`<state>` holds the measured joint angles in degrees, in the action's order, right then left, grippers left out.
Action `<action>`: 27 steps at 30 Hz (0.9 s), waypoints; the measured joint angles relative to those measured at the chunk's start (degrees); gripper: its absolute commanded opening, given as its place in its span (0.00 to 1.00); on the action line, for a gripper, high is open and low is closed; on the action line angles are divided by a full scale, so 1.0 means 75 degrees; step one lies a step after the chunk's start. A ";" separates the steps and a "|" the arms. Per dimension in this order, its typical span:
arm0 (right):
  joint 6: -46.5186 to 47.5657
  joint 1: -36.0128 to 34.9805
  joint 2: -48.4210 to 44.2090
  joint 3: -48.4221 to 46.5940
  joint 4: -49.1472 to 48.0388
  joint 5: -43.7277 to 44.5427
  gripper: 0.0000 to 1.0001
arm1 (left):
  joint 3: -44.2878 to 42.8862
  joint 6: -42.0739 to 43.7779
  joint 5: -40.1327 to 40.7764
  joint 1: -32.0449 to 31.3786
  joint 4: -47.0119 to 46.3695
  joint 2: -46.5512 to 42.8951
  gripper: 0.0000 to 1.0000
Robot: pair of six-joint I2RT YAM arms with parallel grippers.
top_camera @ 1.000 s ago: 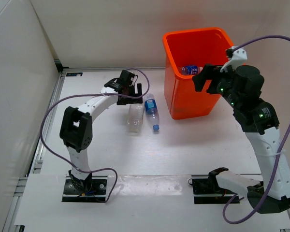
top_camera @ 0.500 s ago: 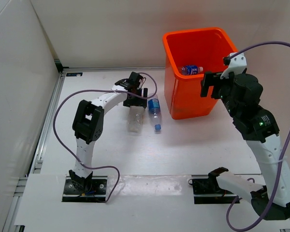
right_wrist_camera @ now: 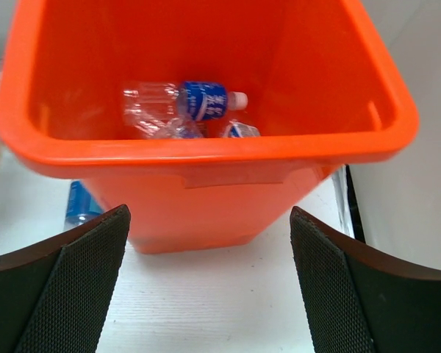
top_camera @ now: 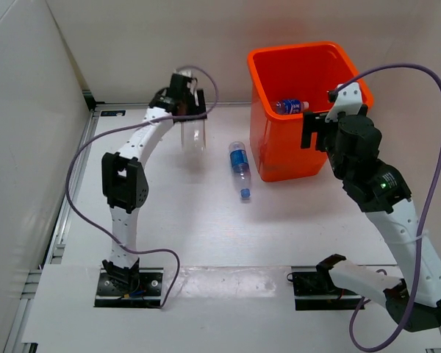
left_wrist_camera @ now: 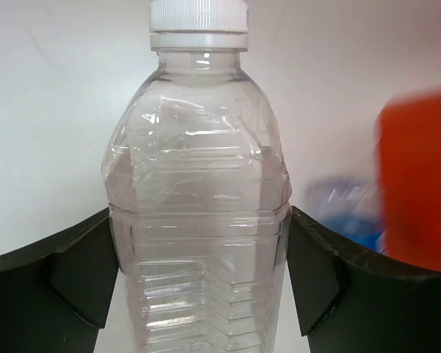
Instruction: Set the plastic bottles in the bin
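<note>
- While the left jaws are clenched on both sides of a clear plastic bottle with a white cap [top_camera: 193,134], it hangs off the white tabletop [top_camera: 206,235] at the upper left-centre of the top view. It is well apart from the bright orange square plastic bin [top_camera: 259,62] at upper right.
- The right jaws stand wide and empty just before the bin's near rim; blue-labelled bottles [right_wrist_camera: 198,101] lie inside.
- Another blue-labelled plastic bottle [top_camera: 239,168] lies on the tabletop just beside the bin's left wall.
- Risk: the thin, smooth body may crumple or slip in transit. The carried bottle could also clip the rim or the right arm [top_camera: 367,169] beside it.
</note>
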<state>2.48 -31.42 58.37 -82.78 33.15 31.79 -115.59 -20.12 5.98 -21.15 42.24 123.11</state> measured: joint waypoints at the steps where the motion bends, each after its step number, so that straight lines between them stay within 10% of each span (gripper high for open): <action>1: -0.0044 0.0029 -0.0012 0.0047 -0.0023 0.0105 0.90 | -0.0361 0.0055 0.0058 0.0070 -0.0166 0.0000 0.61; 18: -0.1760 0.1469 -0.0449 0.0332 0.0522 0.1996 0.90 | -0.5123 -0.1014 0.0055 0.0213 -0.4062 0.0050 0.52; 27: -0.2323 0.1661 -0.0481 0.0425 0.0901 0.2229 0.90 | -0.5502 -0.1600 -0.0326 -0.1282 -0.5129 0.0248 0.53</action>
<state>-14.94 -18.96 54.76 -79.59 39.90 48.51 -156.86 -32.12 3.53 -30.76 3.77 124.97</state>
